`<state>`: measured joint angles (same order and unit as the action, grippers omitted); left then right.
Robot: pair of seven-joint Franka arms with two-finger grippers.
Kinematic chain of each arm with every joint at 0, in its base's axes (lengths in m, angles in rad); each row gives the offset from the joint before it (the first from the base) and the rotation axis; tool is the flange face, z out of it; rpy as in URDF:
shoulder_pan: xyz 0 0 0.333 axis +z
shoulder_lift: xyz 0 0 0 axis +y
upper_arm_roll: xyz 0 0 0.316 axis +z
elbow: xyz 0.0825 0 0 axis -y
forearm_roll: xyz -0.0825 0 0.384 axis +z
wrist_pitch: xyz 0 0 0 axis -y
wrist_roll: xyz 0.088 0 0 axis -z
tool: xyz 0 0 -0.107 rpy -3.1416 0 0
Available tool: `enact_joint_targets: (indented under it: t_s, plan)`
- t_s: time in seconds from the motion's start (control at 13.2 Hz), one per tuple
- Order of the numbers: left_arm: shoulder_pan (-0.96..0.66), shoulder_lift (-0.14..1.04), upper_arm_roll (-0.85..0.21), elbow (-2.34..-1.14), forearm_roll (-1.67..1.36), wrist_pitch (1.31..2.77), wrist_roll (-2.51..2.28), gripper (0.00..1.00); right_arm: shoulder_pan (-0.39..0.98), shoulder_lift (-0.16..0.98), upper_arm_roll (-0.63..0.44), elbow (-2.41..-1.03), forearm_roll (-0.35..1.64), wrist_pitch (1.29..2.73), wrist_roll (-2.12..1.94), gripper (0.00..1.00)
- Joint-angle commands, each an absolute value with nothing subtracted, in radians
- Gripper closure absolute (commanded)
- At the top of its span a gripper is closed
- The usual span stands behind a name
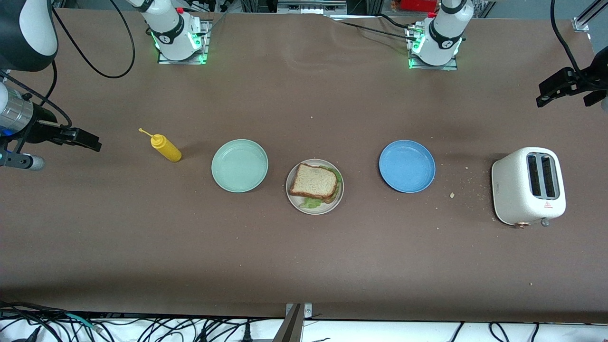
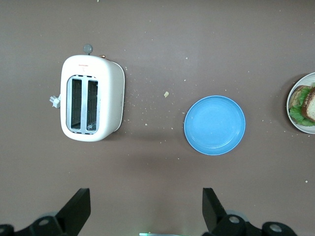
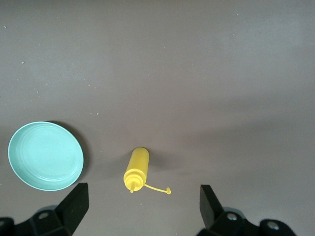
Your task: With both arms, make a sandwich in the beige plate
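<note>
Now, sandwich (image 1: 314, 183) on beige plate (image 1: 296, 201) — both grippers, left gripper (image 2: 145, 209) and right gripper (image 3: 143, 206), released, raised over table ends.

light: even, bright overhead, diffuse | shadows: soft, short, beside yellow bottle (image 1: 165, 147) and toaster (image 1: 528, 185); broad faint arm shadows on bench (image 1: 304, 256) | glare: mild sheen on mint plate (image 1: 240, 165), green LED glow at arm bases | focus: sharp in all views | distortion: slight at front-view edges
</note>
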<state>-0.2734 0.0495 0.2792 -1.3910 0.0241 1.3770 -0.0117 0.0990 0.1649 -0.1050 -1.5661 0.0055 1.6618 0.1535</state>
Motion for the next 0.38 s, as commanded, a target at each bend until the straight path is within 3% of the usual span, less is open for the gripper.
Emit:
enact_joint_targets:
  t_s: [0.0, 0.3]
  plan:
    - [-0.27, 0.037, 0.265, -1.407, 0.063, 1.393, -0.003, 0.0, 0.092, 0.173, -0.104, -1.54, 0.026, 1.647, 0.15, 0.0]
    - [-0.267, 0.038, 0.267, -1.408, 0.061, 1.393, -0.003, 0.0, 0.092, 0.173, -0.104, -1.54, 0.026, 1.649, 0.15, 0.0]
